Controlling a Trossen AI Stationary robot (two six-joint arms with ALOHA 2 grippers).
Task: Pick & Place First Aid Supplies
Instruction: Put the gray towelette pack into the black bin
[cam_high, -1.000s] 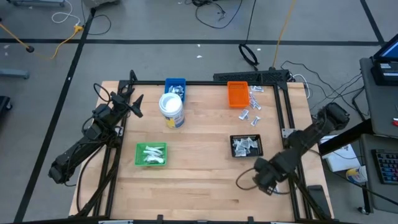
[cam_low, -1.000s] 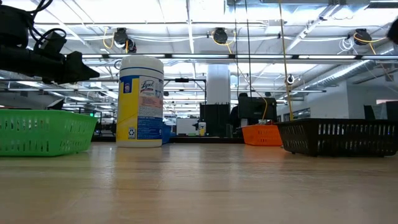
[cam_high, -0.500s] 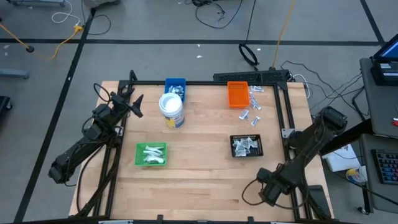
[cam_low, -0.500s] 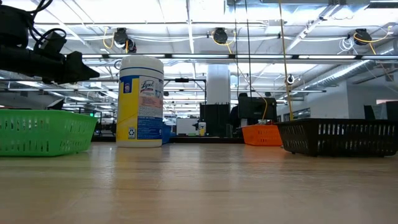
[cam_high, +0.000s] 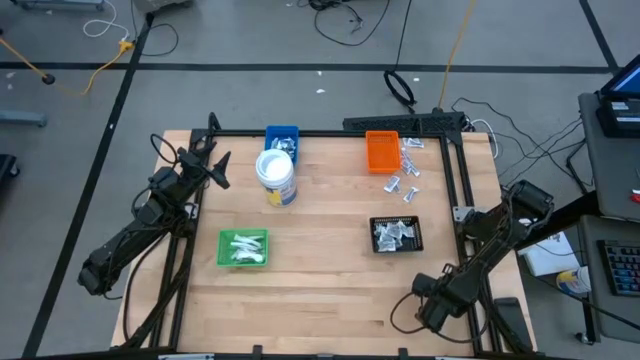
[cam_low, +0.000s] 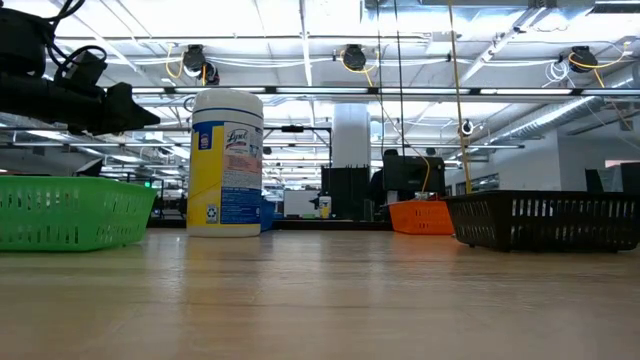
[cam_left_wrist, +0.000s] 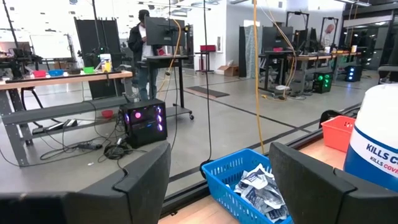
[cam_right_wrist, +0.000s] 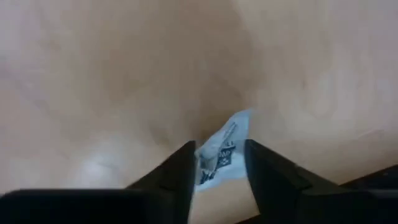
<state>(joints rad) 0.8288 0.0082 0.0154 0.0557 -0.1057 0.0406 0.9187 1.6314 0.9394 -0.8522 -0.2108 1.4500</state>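
My right gripper (cam_high: 432, 303) hangs over the table's near right corner, closing on a small white packet (cam_right_wrist: 231, 127). Several loose packets (cam_high: 405, 182) lie on the wood beside the orange tray (cam_high: 381, 151). More packets fill the black tray (cam_high: 397, 234), the green tray (cam_high: 243, 248) and the blue tray (cam_left_wrist: 249, 185). My left gripper (cam_left_wrist: 219, 152) waits open at the table's far left, level, facing the blue tray and the white tub (cam_high: 276, 177). My right gripper is closing its two fingers around the white packet. The packet's printed end (cam_right_wrist: 219, 154) sits in the gap and its free end sticks out past the fingertips toward the wood. Which way the fingers come at it I cannot tell.
The white tub with a blue and yellow label (cam_low: 226, 162) stands upright between the blue and green trays. A wide stretch of bare wood (cam_high: 320, 280) lies along the near side. A black frame rail (cam_high: 460, 170) runs along the right edge. A person stands far off in the room (cam_left_wrist: 142, 46).
My right arm has swung toward the table's near edge, and its gripper now sits closer to the near right corner. The left arm and the trays have kept still.
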